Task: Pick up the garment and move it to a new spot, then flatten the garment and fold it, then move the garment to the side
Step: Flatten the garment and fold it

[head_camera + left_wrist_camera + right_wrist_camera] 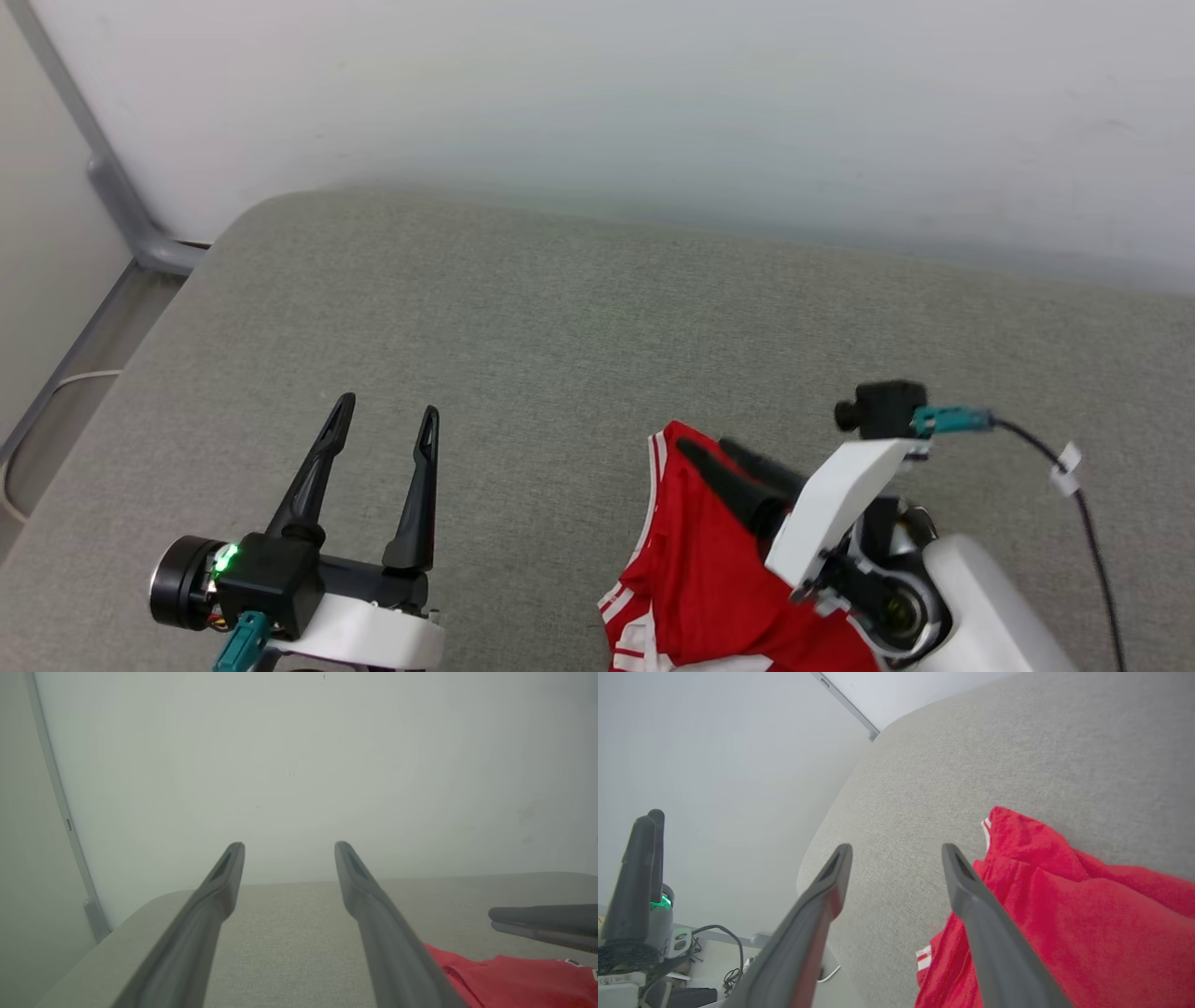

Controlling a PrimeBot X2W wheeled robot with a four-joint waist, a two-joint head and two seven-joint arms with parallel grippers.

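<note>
Head view: red knit shirt with red-white striped trim [691,569] lies bunched near the table's near edge, right of centre, partly cut off by the frame. Carrier is a grey fabric-covered table [523,308] with a rounded far-left corner.

Right gripper [705,446] hovers over the shirt's far tip. Right wrist view: fingers spread wide, nothing between them. Left gripper [388,407] sits toward the near-left, well apart from the shirt, fully spread and empty.

Handling (judgement): light, limp, no stiffness. It will drape and drag, and folds may slip under a shallow pinch. Best hold is the trimmed hem or a shoulder seam, where the layers are thicker.

Orientation: the heap's long axis runs from near edge to far edge. The pointed, trimmed corner points toward the far edge. Lettering is hidden, so I cannot tell front from back.
</note>
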